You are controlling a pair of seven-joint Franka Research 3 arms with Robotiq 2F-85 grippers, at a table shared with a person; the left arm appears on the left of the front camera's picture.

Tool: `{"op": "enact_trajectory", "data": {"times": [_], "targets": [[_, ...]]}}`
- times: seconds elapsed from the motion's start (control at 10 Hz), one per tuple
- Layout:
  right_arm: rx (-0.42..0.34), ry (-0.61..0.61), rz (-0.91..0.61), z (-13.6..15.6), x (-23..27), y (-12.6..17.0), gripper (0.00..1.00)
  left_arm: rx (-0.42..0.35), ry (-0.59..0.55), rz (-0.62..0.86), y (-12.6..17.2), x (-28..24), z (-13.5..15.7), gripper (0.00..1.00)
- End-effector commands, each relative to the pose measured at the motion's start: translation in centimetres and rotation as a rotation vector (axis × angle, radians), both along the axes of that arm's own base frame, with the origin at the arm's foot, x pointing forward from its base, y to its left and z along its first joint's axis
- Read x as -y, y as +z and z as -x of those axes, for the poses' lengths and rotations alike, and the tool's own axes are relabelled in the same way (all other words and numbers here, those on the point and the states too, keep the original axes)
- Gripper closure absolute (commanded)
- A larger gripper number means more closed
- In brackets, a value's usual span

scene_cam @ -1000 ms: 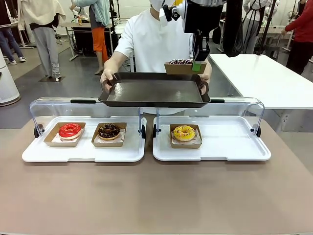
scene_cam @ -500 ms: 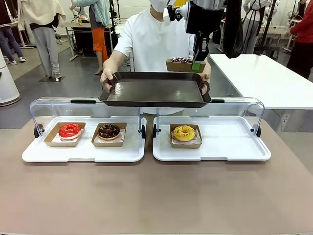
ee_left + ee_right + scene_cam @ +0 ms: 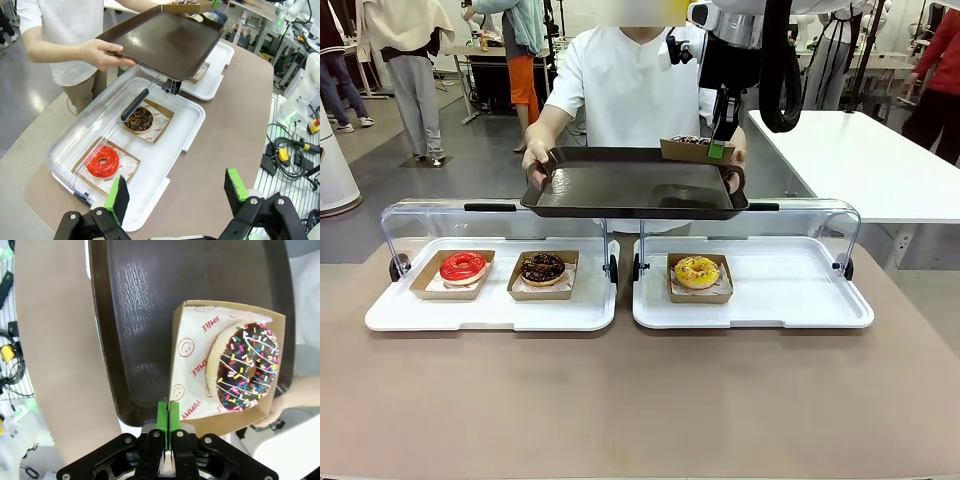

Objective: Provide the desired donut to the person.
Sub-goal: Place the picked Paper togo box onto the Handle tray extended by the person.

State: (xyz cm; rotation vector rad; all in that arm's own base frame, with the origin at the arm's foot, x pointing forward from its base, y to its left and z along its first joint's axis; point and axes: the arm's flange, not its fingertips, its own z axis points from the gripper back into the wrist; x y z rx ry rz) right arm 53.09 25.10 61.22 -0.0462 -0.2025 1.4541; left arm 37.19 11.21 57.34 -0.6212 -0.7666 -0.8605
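The person (image 3: 635,80) in a white shirt stands across the table and holds a dark serving tray (image 3: 620,188) level with both hands. My right gripper (image 3: 718,150) is shut on the rim of a cardboard tray (image 3: 680,151) carrying a chocolate donut with coloured sprinkles (image 3: 692,141), over the serving tray's far right corner. From the right wrist, the green pads (image 3: 162,421) pinch the cardboard edge (image 3: 197,365), with the donut (image 3: 246,367) above the dark tray (image 3: 135,315). My left gripper (image 3: 176,192) hangs open above the table's left end.
Two white display trays (image 3: 770,300) with raised clear lids stand on the brown table. They hold a red donut (image 3: 463,267), a chocolate donut (image 3: 542,267) and a yellow donut (image 3: 697,271). A white table (image 3: 860,160) stands at the back right.
My right gripper has lowered the donut in its cardboard tray toward the far right corner of the person's serving tray. The serving tray has stayed about where it was.
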Motion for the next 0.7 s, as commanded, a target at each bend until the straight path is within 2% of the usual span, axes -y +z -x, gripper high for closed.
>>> {"op": "enact_trajectory", "data": {"times": [0.0, 0.6], "targets": [[-0.05, 0.0, -0.005, -1.4, -0.1, 0.5, 0.99, 0.002, 0.001, 0.002, 0.1, 0.1, -0.1, 0.0], [-0.105, 0.018, 0.014, -3.7, 0.2, -1.7, 0.99, 0.002, 0.001, 0.002, 0.1, 0.1, -0.1, 0.0]]}}
